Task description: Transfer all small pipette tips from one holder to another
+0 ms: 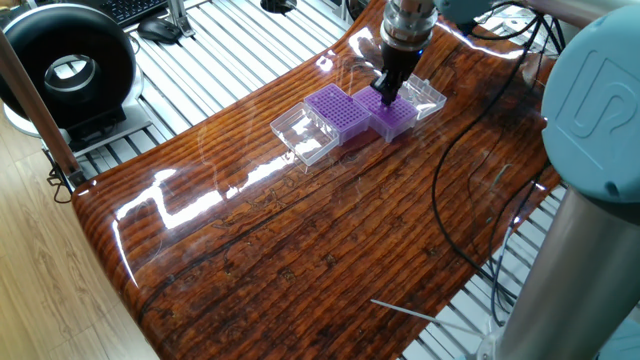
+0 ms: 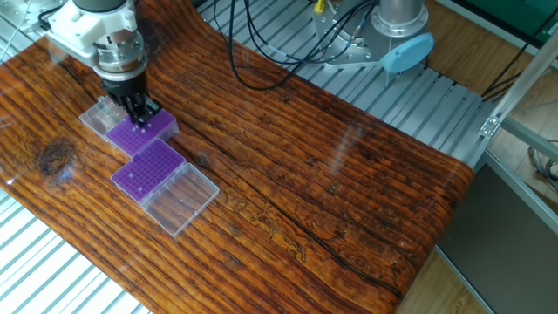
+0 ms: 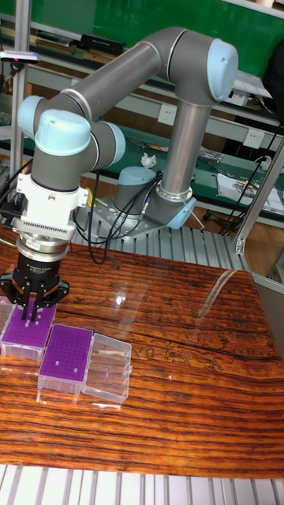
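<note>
The gripper (image 2: 139, 116) is pointed straight down with its dark fingers (image 1: 384, 95) lowered right onto the top of one purple rack (image 2: 139, 133), the one further from the table's front edge in the tall fixed view. The fingers look close together, but whether they're pinching anything can't really be made out. The small pipette tips themselves are too tiny to be picked out in any view; only the hole grid of the racks shows, so where they sit relative to the fingers can't be told.

Just beside that rack, touching or nearly so, the second purple rack (image 2: 150, 168) is set, with a clear hinged lid (image 2: 181, 197) laid open flat on its outer side. Another clear lid (image 1: 423, 95) is laid open on the far side of the first rack.

The racks are parked near one end of the wooden table (image 2: 331, 192), close to its edge, where slatted metal framing begins. The rest of the glossy surface is crossed only by a thin black cable (image 1: 440, 200), so plenty of room is left toward the middle.
</note>
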### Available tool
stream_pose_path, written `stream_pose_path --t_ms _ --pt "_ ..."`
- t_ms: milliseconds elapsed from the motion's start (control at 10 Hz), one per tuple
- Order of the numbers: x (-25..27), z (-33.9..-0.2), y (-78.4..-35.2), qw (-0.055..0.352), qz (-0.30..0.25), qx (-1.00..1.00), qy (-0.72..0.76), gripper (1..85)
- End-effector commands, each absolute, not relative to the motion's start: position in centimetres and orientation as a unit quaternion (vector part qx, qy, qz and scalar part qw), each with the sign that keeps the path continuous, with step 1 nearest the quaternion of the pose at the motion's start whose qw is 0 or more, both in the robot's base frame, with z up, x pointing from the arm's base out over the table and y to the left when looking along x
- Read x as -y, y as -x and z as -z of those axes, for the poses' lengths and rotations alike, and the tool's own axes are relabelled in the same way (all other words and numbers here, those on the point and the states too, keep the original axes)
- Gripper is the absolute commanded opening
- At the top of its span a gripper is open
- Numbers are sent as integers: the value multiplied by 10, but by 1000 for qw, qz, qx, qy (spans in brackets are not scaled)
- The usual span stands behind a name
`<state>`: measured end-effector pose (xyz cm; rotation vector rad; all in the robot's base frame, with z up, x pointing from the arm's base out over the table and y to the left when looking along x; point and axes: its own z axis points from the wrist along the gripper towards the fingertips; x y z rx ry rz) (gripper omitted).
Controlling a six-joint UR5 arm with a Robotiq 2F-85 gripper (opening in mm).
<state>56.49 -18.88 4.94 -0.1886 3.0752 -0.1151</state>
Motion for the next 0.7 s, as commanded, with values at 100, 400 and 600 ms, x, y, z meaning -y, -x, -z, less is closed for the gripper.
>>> stream_pose_path --t_ms 100,400,600 --pt "184 -56 -567 21 42 -997 60 207" --pt "177 -59 -571 20 37 -998 53 207" --pt "169 -65 -576 22 37 -998 43 207"
